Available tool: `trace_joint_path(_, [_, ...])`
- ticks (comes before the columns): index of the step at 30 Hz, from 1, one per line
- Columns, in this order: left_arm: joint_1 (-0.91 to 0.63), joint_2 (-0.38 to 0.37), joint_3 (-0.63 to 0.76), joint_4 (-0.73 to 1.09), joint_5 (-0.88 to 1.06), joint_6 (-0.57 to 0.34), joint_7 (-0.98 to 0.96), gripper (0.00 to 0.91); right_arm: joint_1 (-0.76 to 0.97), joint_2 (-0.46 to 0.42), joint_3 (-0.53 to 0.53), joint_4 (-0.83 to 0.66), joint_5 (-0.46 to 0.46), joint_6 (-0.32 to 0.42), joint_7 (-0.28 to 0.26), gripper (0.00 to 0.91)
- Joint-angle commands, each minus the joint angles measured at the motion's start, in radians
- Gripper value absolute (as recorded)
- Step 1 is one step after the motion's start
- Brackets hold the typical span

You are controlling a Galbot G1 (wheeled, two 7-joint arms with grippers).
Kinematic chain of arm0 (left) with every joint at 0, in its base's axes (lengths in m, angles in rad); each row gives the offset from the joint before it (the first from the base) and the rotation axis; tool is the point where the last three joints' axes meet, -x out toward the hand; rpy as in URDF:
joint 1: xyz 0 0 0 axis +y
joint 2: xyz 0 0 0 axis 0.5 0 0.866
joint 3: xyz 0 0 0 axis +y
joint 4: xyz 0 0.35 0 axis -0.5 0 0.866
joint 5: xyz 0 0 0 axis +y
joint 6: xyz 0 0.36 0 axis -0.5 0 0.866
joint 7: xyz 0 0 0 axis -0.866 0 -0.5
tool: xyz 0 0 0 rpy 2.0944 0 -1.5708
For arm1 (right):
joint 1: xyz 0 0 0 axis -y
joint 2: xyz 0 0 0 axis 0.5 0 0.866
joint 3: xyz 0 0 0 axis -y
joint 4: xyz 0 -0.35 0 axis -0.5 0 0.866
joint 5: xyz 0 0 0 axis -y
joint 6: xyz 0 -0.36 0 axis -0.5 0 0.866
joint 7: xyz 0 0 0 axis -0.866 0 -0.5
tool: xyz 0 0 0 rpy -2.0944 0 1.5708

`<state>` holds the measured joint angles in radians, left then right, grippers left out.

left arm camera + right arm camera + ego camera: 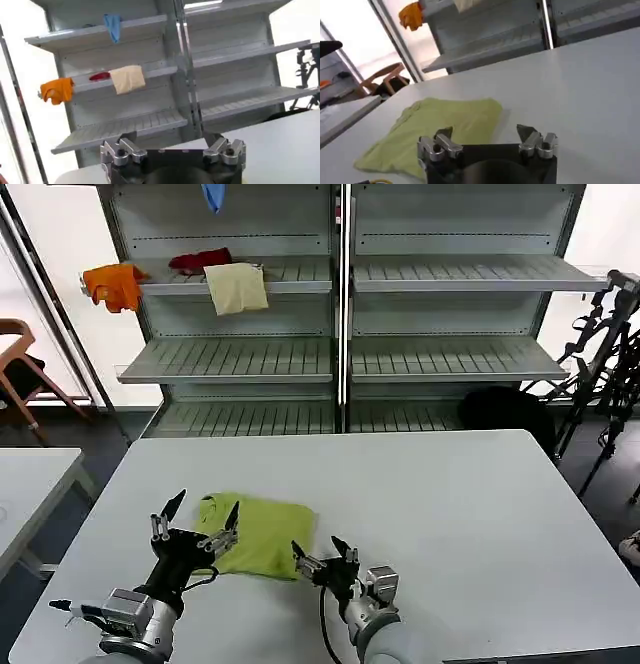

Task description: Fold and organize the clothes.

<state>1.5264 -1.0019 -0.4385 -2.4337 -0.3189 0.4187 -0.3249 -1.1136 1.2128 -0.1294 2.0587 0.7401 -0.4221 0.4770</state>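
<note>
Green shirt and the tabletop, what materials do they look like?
The T-shirt looks like soft knit fabric, probably cotton or a blend, matte: it lies limp in folded layers with wrinkled, uneven edges. The table looks like a hard, smooth laminate or coated board, pale with a slight sheen: flat, seamless, with no visible grain. Neither can be confirmed by look alone.

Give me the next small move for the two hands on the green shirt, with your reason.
Probably bring the open right hand down onto the right edge of the T-shirt for a further fold. The shirt lies folded into a compact shape on the table, and the open right hand sits off its right corner.
</note>
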Motion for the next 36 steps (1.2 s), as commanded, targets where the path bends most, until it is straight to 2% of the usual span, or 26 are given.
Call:
trace_joint_path(1, [0.011,-0.006,-0.007,0.000,0.005,0.002,0.002,0.907,0.053,0.046,-0.035,-0.095,0.016,-0.018,0.013,0.786])
trace_joint_path(4, [0.011,-0.005,-0.008,-0.002,0.005,0.002,0.001,0.907,0.070,0.062,-0.040,-0.116,0.016,-0.017,0.012,0.685])
trace_joint_path(5, [0.012,-0.005,-0.008,-0.003,0.005,0.002,0.001,0.907,0.075,0.064,-0.043,-0.122,0.017,-0.017,0.013,0.605])
trace_joint_path(6, [0.012,-0.004,-0.010,-0.004,0.005,0.002,0.002,0.907,0.078,0.069,-0.045,-0.129,0.016,-0.016,0.016,0.564])
trace_joint_path(7, [0.013,-0.004,-0.011,-0.004,0.004,0.002,0.001,0.907,0.079,0.070,-0.047,-0.133,0.016,-0.016,0.015,0.474])
trace_joint_path(9, [0.013,-0.005,-0.012,-0.002,0.003,0.002,0.001,0.907,0.078,0.070,-0.048,-0.138,0.015,-0.013,0.014,0.423])
trace_joint_path(12, [0.011,-0.006,-0.011,0.003,0.002,0.002,0.002,0.907,0.076,0.069,-0.046,-0.143,0.015,-0.012,0.012,0.403])
trace_joint_path(14, [0.009,-0.006,-0.010,0.005,0.002,0.002,0.004,0.907,0.073,0.070,-0.042,-0.147,0.015,-0.009,0.010,0.343])
trace_joint_path(15, [0.008,-0.006,-0.009,0.006,0.001,0.001,0.005,0.907,0.072,0.069,-0.042,-0.149,0.013,-0.006,0.009,0.272])
trace_joint_path(17, [0.008,-0.006,-0.008,0.006,0.000,0.002,0.006,0.907,0.072,0.069,-0.042,-0.147,0.007,0.001,0.010,0.191])
trace_joint_path(19, [0.007,-0.007,-0.007,0.007,0.000,0.002,0.007,0.907,0.078,0.069,-0.040,-0.138,0.004,0.006,0.011,0.141])
trace_joint_path(26, [0.011,-0.012,-0.005,0.005,-0.006,0.002,0.010,0.907,0.100,0.067,-0.033,-0.136,-0.010,0.025,0.012,0.010])
trace_joint_path(33, [0.015,-0.012,-0.012,-0.001,-0.009,0.002,0.008,0.907,0.089,0.000,0.026,-0.052,-0.002,0.024,0.016,0.000])
trace_joint_path(36, [0.016,-0.015,-0.010,-0.001,-0.009,0.002,0.008,0.907,0.062,-0.050,0.101,-0.016,0.026,0.018,0.014,0.000])
